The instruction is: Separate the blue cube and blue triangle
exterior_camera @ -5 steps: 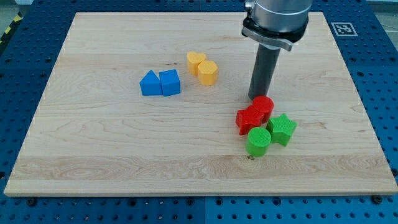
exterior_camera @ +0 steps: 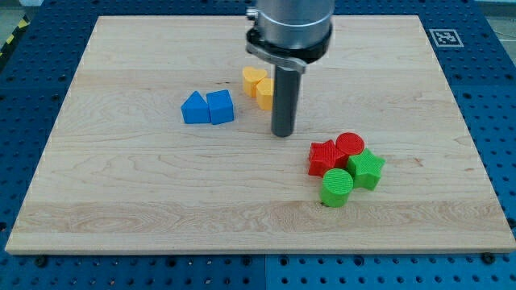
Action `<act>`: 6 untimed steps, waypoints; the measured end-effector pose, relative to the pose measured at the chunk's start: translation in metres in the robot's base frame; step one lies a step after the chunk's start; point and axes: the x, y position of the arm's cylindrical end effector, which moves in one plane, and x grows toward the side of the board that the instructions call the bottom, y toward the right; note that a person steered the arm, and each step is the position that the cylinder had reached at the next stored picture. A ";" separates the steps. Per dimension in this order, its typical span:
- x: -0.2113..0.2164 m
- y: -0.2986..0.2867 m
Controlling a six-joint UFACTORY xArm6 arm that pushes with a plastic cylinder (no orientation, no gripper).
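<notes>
My tip (exterior_camera: 282, 134) has been moving toward the view's left since the earlier frame, leaving the red blocks it was touching and now sitting on bare counter (exterior_camera: 121, 201) between the 2 yellow blocks and the red and green cluster. The red blocks are lying slightly shifted from where they were; the blue pair is staying put.

In the camera view, the rod is standing upright, its tip touching no block. There is no hand on this arm, so there is no wide or narrow state to tell. The blue cube (exterior_camera: 219, 106) and the blue triangle (exterior_camera: 194, 108) are sitting side by side and touching, left of the tip and a little toward the view's top, the triangle on the left of the cube. The yellow heart (exterior_camera: 253, 79) is lying at the view's top of the tip, and a second yellow block (exterior_camera: 264, 93) is touching it, partly hiding behind the rod. To the lower right of the tip, 4 blocks are huddling together: a red star (exterior_camera: 324, 157), a red cylinder (exterior_camera: 350, 146), a green cylinder (exterior_camera: 336, 186) and a green star (exterior_camera: 368, 167).
</notes>
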 end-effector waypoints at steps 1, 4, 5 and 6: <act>0.005 -0.022; -0.031 -0.122; -0.082 -0.121; -0.088 -0.124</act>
